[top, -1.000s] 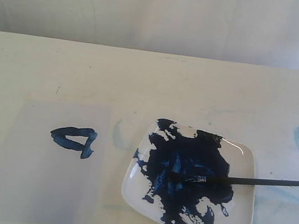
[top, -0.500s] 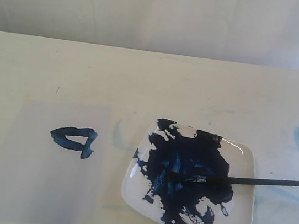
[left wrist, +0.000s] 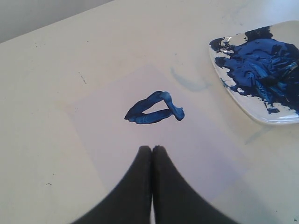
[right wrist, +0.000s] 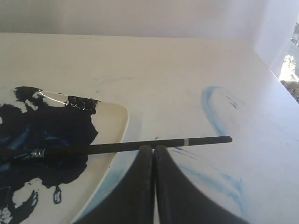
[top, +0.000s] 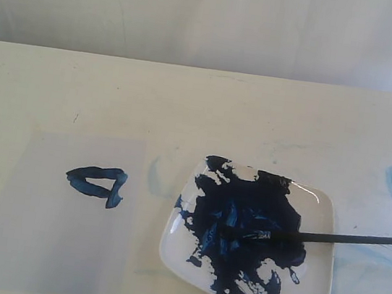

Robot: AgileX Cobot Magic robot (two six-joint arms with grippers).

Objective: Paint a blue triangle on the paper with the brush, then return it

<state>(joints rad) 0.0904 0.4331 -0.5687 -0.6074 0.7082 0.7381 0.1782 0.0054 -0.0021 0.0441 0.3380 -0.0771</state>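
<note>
Right wrist view — brush [right wrist: 196, 140] lies crosswise just past the right gripper [right wrist: 153, 149], fingers together, empty — bristles on the plate [right wrist: 110, 128].

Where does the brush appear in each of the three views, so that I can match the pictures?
Exterior view: the brush lies at lower right, bristles on the plate, handle running off the right edge.
Left wrist view: I cannot make it out; only part of the plate shows.
Right wrist view: it crosses the picture's middle, bristles on the plate, handle end over the table.
Shared landmark: the white plate with dark-blue paint.
</note>
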